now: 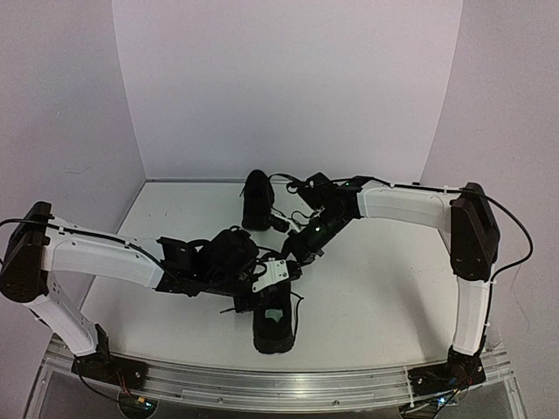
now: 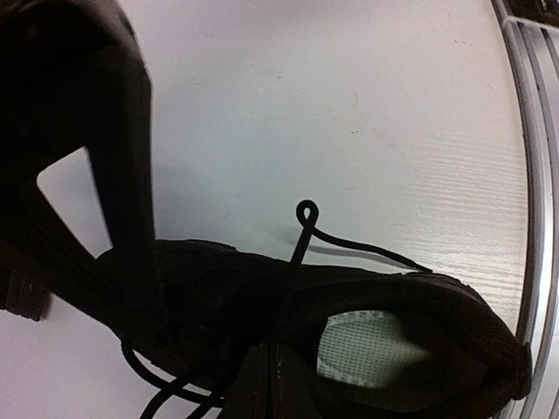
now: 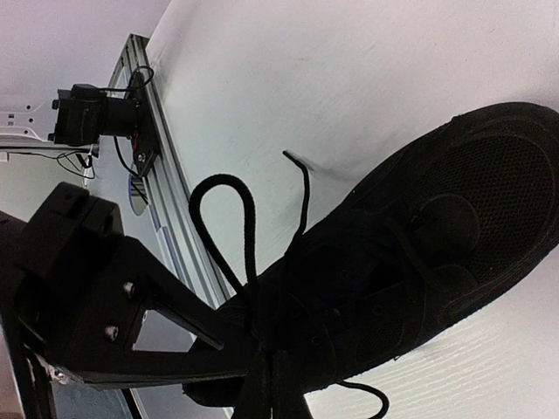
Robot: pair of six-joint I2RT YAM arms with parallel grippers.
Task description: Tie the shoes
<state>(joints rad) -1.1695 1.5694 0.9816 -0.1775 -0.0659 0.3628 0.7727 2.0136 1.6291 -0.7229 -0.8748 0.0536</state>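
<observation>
Near shoe [image 1: 275, 330], its pale insole label [image 2: 367, 349] showing, sat with its heel toward the front rail [image 1: 349, 389] of the white table [image 1: 393, 288]; the far shoe [image 1: 257, 201] lay well behind it. We saw both arms meet over the near shoe's lacing. The left gripper [image 2: 262, 384] and right gripper [image 3: 269, 388] were pressed closed. A lace loop [image 3: 222, 180] stood up beside the right gripper, but we could not tell whether either pinched lace.

No text, brand or nos. legible in any view. Pale insole label [image 2: 371, 349] inside the shoe [image 2: 218, 292] nearest the arms' bases carries faint print, too blurred to read from the left wrist cam or overhead.
</observation>
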